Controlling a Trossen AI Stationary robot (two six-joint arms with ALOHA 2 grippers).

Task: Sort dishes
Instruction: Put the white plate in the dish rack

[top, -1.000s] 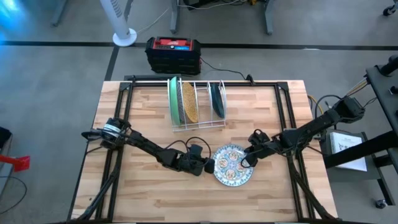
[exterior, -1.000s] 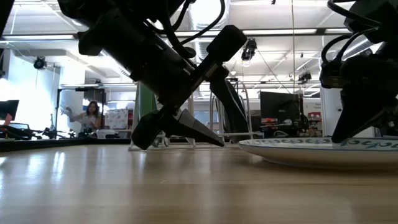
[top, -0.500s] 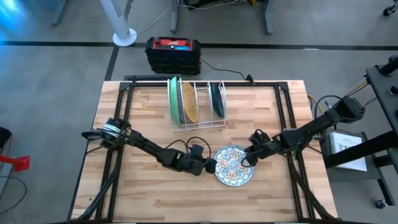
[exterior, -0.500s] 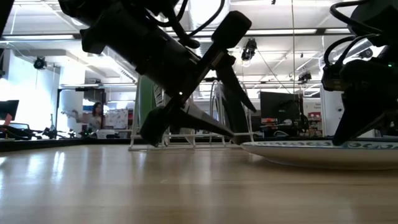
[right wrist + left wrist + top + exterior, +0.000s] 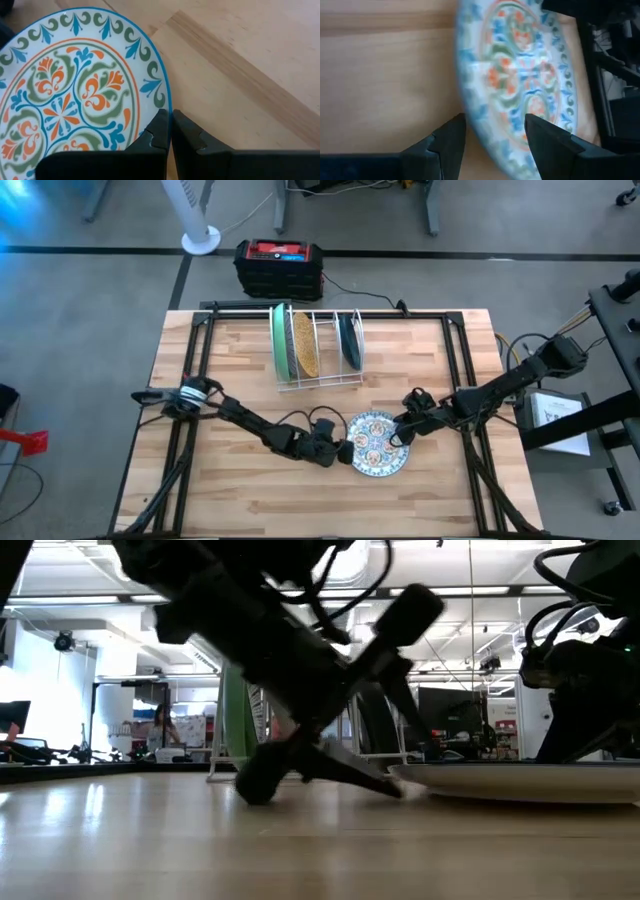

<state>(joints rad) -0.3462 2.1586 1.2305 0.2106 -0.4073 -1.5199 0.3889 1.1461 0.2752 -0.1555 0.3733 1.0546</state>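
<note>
While the patterned plate (image 5: 377, 445) lies flat on the table (image 5: 220, 370) | left gripper (image 5: 492, 131) spread, straddling its rim | right gripper (image 5: 169, 131) closed at the opposite edge | watch: plate may skid if you squeeze off-centre.

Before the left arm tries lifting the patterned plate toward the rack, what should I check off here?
1. Left gripper open, fingers straddling the floral plate rim: ok.
2. Left gripper closed on the plate: not ok.
3. Right gripper shut, pressed at the plate's opposite edge: ok.
4. Plate edge raised off the table: cannot tell.
5. Wire rack has a free slot between the mustard plate and teal plate: ok.
</note>
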